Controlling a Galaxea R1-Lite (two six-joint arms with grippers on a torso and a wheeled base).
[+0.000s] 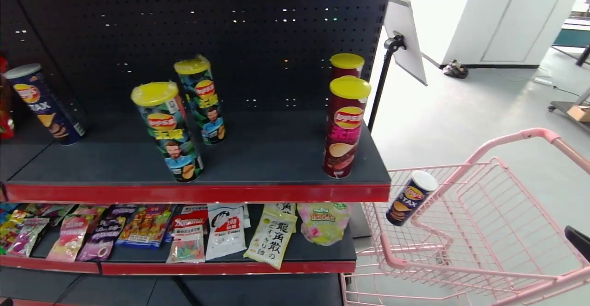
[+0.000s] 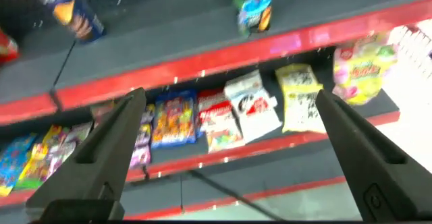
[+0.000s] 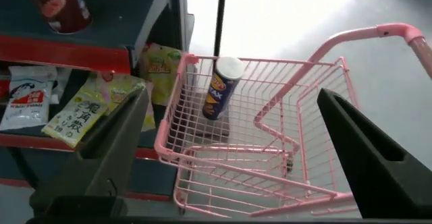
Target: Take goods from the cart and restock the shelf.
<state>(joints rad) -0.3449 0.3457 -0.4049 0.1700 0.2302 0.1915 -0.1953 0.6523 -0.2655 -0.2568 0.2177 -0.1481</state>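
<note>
Here's the pink cart [image 1: 534,134], parked just beside the right end of the shelf [image 1: 267,154], and one blue can [image 1: 410,197] is in its basket, tilted with the white lid up and leaning into the corner nearest the shelf. From the right wrist view, the right gripper [image 3: 229,150] hangs above the cart [image 3: 364,34] with its fingers spread wide and nothing between them, and the blue can [image 3: 221,89] sits well apart from them, down in the basket. Over on the other side, the left gripper [image 2: 229,156] is just as wide open and carries nothing, facing the lower shelf [image 2: 223,150] and its row of snack bags [image 2: 250,109]. Up on the shelf, two green cans [image 1: 168,131] with yellow lids stand left of centre, one behind the other and both slightly tilted. Two maroon cans [image 1: 345,126] stand at the right end, front and back, close to the edge by the cart. A second blue can [image 1: 44,103] leans at the far left. Below, the snack bags [image 1: 272,237] stand leaning back along the lower shelf [image 1: 221,267]. A white board [image 1: 405,38] on a black stand rises just past the shelf's right end.
</note>
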